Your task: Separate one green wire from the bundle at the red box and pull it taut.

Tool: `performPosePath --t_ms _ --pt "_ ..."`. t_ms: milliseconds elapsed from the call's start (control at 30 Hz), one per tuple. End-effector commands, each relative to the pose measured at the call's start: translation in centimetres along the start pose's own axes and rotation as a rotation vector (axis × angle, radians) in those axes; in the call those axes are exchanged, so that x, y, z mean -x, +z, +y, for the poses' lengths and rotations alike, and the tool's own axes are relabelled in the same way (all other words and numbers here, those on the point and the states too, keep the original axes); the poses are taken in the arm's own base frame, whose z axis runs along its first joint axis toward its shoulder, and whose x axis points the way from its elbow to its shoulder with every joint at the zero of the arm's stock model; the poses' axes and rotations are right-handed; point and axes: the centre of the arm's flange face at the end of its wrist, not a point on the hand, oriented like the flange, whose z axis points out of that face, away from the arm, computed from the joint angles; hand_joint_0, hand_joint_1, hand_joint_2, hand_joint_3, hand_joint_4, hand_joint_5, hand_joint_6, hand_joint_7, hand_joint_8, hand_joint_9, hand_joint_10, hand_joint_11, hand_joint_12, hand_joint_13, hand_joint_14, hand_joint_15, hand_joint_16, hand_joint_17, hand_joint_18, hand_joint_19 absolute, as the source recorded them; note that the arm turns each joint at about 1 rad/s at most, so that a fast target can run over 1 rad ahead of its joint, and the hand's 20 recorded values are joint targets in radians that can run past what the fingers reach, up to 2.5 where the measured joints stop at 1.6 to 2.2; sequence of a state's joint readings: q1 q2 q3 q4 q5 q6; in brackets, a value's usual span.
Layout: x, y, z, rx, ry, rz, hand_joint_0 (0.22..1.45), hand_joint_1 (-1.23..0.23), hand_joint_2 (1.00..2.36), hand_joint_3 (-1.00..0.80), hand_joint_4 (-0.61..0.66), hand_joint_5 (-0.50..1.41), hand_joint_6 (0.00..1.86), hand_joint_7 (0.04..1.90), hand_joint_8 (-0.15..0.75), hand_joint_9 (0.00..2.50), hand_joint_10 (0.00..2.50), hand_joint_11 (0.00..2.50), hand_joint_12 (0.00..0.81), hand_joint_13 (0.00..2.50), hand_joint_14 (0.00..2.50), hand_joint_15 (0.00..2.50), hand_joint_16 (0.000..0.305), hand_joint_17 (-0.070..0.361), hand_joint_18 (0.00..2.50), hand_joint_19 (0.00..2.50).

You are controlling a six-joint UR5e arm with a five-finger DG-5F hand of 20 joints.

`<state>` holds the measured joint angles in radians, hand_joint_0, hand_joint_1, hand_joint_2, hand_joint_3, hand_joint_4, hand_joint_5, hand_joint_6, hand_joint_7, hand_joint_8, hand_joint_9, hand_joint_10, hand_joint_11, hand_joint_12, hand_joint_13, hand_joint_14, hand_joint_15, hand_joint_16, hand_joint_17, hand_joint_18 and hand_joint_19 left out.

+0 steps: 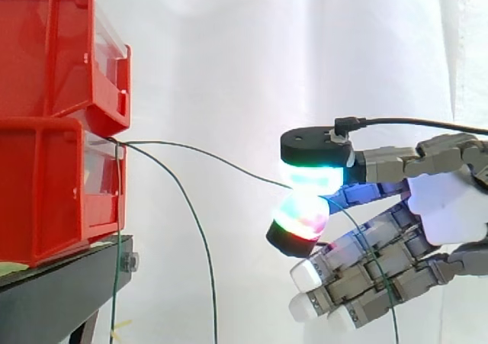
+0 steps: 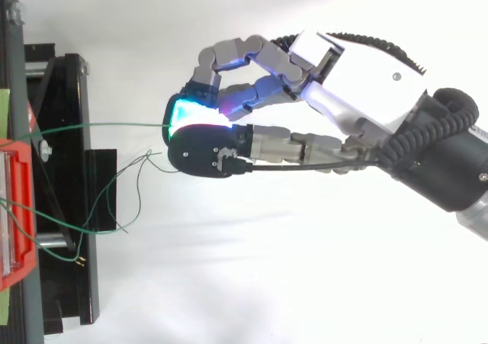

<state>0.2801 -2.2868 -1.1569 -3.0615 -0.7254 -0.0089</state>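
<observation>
1. Hand [image 1: 446, 207]: glowing fingers [image 1: 313, 178] closed in a pinch on 1 green wire [image 1: 213, 159].
2. This wire runs nearly straight from the 2 stacked red bins [image 1: 46, 184] to the pinch.
3. Other green wires [image 1: 204, 241] hang slack beside the black stand [image 1: 61, 290].

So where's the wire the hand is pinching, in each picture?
Side view: the wire slopes from the bins, left, down to the hand at centre.
Top view: the wire is a near-level line, upper left, from bins to hand.
Shared landmark: the red bins.
</observation>
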Motion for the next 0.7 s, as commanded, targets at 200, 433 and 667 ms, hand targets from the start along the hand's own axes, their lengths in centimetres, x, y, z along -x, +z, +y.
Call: performPosePath --t_ms 200,433,667 --pt "-0.33 0.4 0.27 0.041 0.01 -0.005 0.68 -0.82 1.02 -0.26 -0.02 -0.17 0.92 1.18 0.243 0.89 0.02 0.52 0.36 0.59 0.01 0.23 0.047 0.107 0.59 0.24" --pt "-0.32 0.39 0.26 0.04 0.012 -0.005 0.69 -0.81 1.01 -0.33 -0.01 -0.17 0.91 1.15 0.244 0.88 0.02 0.52 0.362 0.59 0.01 0.23 0.048 0.107 0.58 0.24" --pt "-0.26 0.38 0.19 0.039 0.012 -0.009 0.69 -0.82 1.01 -0.42 0.0 -0.18 0.91 1.11 0.241 0.86 0.02 0.52 0.361 0.59 0.01 0.22 0.048 0.107 0.58 0.24"
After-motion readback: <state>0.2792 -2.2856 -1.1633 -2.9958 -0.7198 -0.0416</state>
